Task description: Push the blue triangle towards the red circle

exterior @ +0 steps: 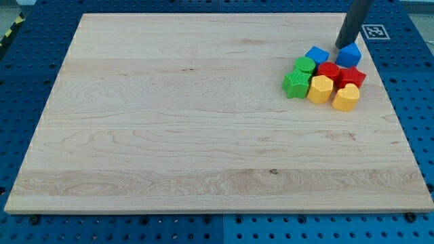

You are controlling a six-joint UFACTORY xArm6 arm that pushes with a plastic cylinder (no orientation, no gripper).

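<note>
Blue triangle (350, 55) sits in the frame's upper right, at the top of a tight cluster, touched by my tip (342, 46) at its upper left. No gripper is fitted. Red circle (329, 70) lies just beside it; a hard push may scatter the yellow blocks (320, 89) and red star (352, 76).

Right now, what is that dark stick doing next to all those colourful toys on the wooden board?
That dark stick is part of a robot arm. It has no claw, so it holds nothing; it only pushes things with its tip. One camera looks down at a wooden board on a blue table. At the view's top right, small blocks huddle together: two blue ones, two green, two red and two yellow. The tip sits at the cluster's top edge, between the two blue blocks.
</note>
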